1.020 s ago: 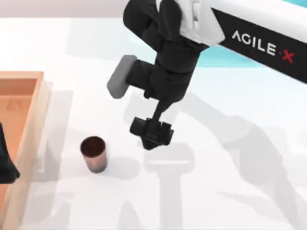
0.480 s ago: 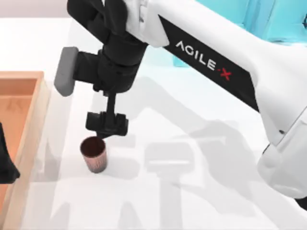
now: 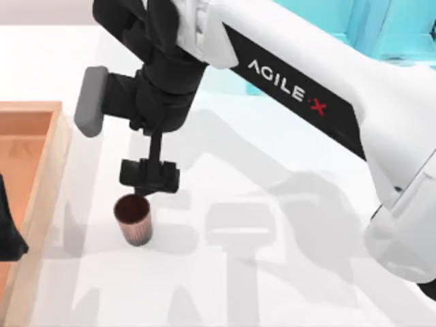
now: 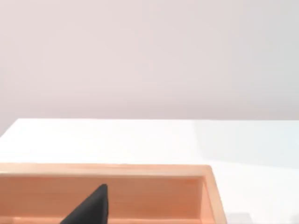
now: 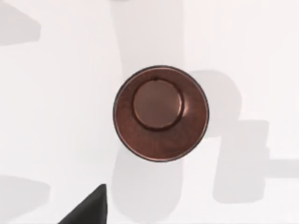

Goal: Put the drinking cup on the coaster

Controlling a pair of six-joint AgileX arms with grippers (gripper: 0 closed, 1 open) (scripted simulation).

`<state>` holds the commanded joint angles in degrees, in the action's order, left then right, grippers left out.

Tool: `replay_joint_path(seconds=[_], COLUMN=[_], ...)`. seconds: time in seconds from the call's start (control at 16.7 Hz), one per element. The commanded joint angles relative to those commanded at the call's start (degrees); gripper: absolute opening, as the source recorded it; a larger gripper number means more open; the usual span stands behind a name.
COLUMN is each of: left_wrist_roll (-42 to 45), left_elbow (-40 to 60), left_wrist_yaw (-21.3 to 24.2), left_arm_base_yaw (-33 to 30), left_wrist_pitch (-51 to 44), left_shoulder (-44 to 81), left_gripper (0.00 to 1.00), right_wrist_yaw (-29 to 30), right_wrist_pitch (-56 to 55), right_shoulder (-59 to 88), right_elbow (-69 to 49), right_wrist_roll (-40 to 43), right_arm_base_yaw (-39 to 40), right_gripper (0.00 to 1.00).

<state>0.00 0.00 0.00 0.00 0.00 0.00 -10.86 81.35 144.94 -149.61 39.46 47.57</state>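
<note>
Right claw (image 3: 149, 191) edged nearer drinking cup (image 3: 133, 219).

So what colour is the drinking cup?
Reddish-brown drinking cup, seen best in the right wrist view.

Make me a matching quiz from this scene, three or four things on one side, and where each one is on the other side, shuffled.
Things:
1. drinking cup
2. wooden tray
3. right gripper
4. left gripper

Places:
A. at the table's left edge
B. upright on the white table, just right of the tray
C. over the tray, at the top view's left border
D. just above the cup, looking straight down into it

Pairs: 1-B, 2-A, 3-D, 4-C
</note>
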Motion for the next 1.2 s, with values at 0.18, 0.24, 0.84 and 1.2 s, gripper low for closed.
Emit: replay_joint_path(seconds=[0.18,0.24,0.84,1.2], left_wrist_roll=[0.0,0.0,0.0,0.0], left_elbow=[0.0,0.0,0.0,0.0], left_wrist_yaw=[0.0,0.0,0.0,0.0], left_arm_base_yaw=[0.0,0.0,0.0,0.0], left_wrist_pitch=[0.0,0.0,0.0,0.0], left_shoulder=[0.0,0.0,0.0,0.0], left_gripper=[1.00,1.00,1.00,1.00], right_wrist_yaw=[0.1,0.2,0.6,0.6], right_wrist_pitch=[-4.6,-6.7,-18.7,-18.7], right_shoulder=[0.8,1.1,3.3,3.3], right_elbow=[3.8,5.5,15.0,15.0], right_wrist_roll=[-0.5,-0.7,-2.2,-2.2], right_arm_base_yaw=[0.7,0.9,2.4,2.4], right_gripper=[1.00,1.00,1.00,0.62])
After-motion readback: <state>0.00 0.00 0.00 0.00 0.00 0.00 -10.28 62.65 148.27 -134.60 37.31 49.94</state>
